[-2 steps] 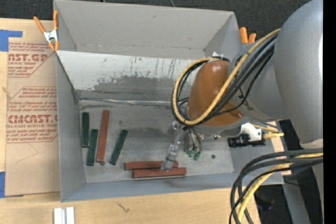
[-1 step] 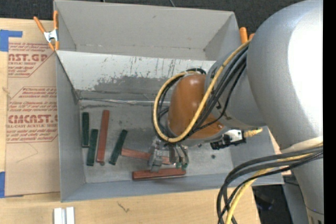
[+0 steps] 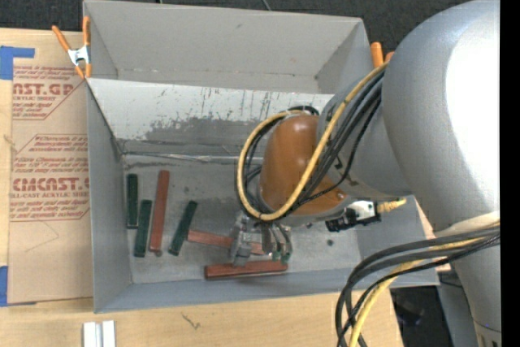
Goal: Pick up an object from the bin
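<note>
Arm: enters from right, wrist bent downward. Gripper (image 3: 258,246): low at bin (image 3: 219,53) front, just above 1 long red-brown stick (image 3: 236,271); spread or closed, cannot tell.

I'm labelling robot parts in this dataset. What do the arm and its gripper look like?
The arm is a bulky, rounded, silver-grey shell. Its wrist carries a glossy orange-brown domed cover. Black and yellow cables loop round that cover and trail off lower right. A small white connector sits beside it. The gripper is a small grey metal piece.
</note>
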Robot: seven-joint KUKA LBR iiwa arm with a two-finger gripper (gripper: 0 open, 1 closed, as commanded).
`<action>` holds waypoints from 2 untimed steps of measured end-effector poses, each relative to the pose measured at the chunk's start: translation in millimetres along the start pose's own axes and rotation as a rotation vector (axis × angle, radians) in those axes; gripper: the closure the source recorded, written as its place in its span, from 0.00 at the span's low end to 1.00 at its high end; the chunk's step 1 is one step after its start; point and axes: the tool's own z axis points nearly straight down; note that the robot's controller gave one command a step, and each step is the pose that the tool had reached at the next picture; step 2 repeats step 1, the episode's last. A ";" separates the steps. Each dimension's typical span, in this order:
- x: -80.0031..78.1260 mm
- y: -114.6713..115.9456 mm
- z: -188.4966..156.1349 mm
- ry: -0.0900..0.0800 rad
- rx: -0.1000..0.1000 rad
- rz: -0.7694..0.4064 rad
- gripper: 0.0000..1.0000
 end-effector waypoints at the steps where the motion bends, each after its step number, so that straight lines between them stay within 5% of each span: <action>1: -25.2 11.3 -189.6 -0.008 -0.004 -0.026 1.00; 2: -25.2 11.3 -189.6 -0.008 -0.004 -0.026 1.00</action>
